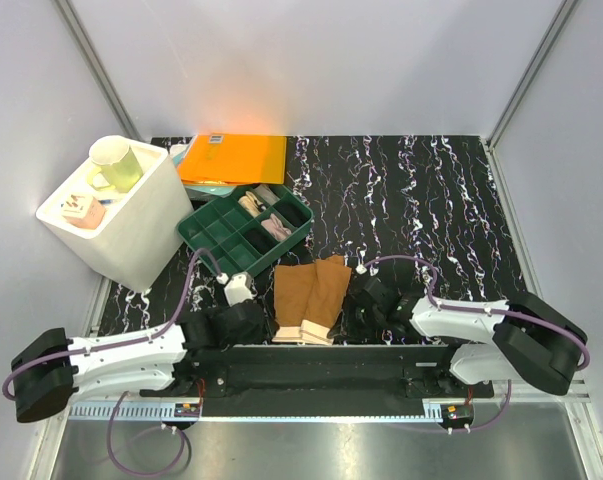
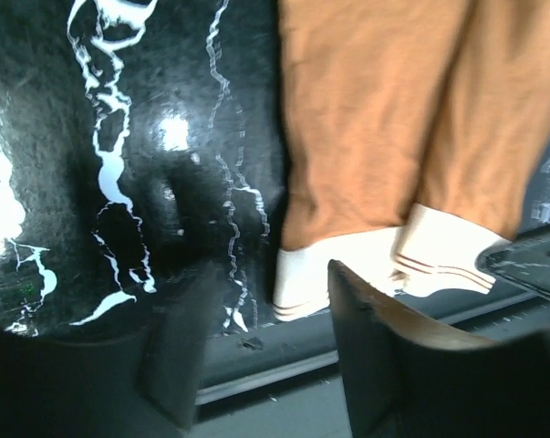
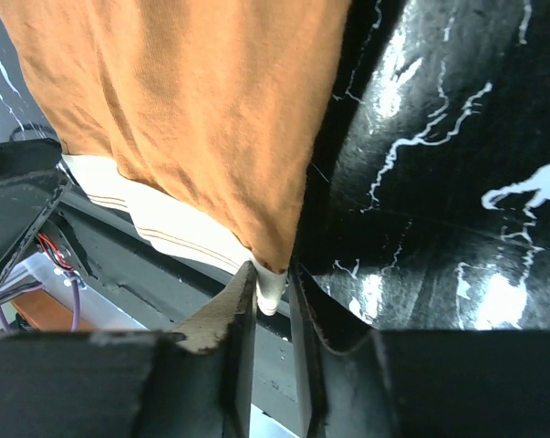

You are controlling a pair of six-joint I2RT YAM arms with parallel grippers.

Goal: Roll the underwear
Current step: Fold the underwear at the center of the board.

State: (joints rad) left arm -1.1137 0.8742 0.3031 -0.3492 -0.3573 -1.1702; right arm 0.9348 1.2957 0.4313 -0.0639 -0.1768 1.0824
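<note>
Saw brown underwear [image 1: 309, 295] lying flat at 6 o'clock on the table [image 1: 431, 200], pale waistband [image 2: 347, 265] nearest the edge. Found left gripper [image 2: 267, 283] at its 9 o'clock, jaws well apart, holding nothing. Found right gripper [image 3: 273, 274] at its 3 o'clock, nearly closed, pinching the waistband corner.

Top camera is sitting high behind the arm bases, looking down and forward across the whole black marbled table [image 1: 431, 200]. Left wrist camera is peering close past the left gripper [image 2: 265, 274] at the brown underwear [image 2: 375, 119] from its left side; right wrist camera is looking in even nearer past the right gripper [image 3: 271, 274] from the opposite side. All three are sharing that garment's pale waistband [image 3: 165, 228].
</note>
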